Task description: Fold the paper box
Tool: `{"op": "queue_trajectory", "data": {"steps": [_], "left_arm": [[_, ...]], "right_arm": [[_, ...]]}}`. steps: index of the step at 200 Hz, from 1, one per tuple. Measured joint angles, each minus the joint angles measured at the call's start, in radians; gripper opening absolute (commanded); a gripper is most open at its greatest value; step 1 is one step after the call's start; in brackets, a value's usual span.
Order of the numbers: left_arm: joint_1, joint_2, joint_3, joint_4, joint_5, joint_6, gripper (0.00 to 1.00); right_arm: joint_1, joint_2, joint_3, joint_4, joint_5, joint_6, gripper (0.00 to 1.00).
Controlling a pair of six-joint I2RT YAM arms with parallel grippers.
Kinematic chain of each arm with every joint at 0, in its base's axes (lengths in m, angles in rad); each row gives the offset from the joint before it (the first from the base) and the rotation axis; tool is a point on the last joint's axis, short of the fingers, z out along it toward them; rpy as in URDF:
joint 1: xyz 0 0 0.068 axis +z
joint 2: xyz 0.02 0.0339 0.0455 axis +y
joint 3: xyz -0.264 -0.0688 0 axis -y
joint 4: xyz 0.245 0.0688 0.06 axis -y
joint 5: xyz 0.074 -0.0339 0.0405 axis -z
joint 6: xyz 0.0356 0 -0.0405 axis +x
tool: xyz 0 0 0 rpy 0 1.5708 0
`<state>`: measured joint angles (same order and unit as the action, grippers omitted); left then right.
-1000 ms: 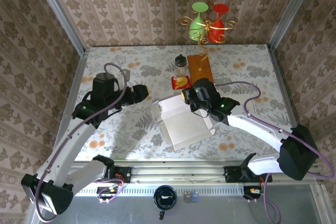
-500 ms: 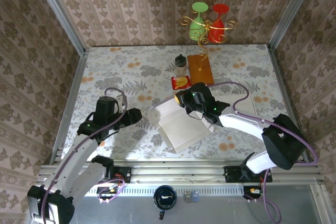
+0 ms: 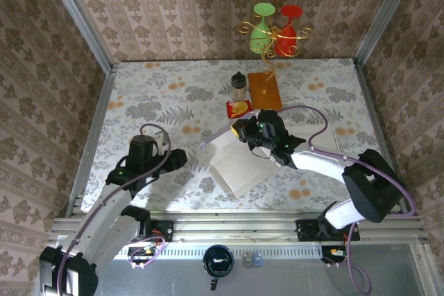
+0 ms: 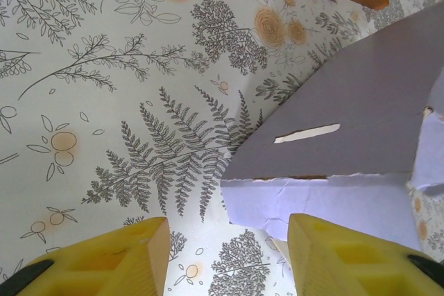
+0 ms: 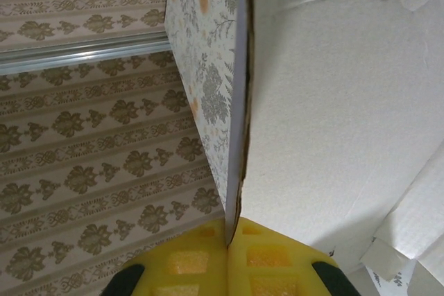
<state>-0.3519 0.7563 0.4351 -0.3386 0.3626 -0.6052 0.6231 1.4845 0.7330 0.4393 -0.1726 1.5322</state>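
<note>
The white paper box lies partly unfolded at the table's middle, its panels raised off the cloth. My right gripper is at the box's far edge, shut on a panel edge that runs between its yellow pads. My left gripper hangs just left of the box, open, with its yellow fingers apart over bare cloth and the box's torn flap just ahead of them.
A red snack packet, a dark-lidded jar and a brown wooden block stand behind the box. A stand with green and red glasses is at the back. Patterned walls close in on three sides.
My left arm has drawn back toward the near edge and come close to the box's left side. The right gripper has shifted left with the panel, and the box has flattened slightly.
</note>
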Motion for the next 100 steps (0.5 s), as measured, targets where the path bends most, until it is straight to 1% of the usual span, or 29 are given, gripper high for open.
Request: {"op": "queue_trajectory", "data": {"steps": [23,49,100], "left_arm": [[-0.008,0.015,-0.032,0.039,-0.001,0.004,0.43],[-0.048,0.017,-0.057,0.073,-0.005,0.009,0.41],[-0.121,0.017,-0.113,0.138,-0.044,0.023,0.43]], "right_arm": [[-0.011,0.028,-0.028,0.063,-0.029,-0.018,0.0],[-0.011,0.035,-0.032,0.096,-0.049,-0.039,0.0],[-0.012,0.043,-0.034,0.114,-0.068,-0.047,0.0]]}}
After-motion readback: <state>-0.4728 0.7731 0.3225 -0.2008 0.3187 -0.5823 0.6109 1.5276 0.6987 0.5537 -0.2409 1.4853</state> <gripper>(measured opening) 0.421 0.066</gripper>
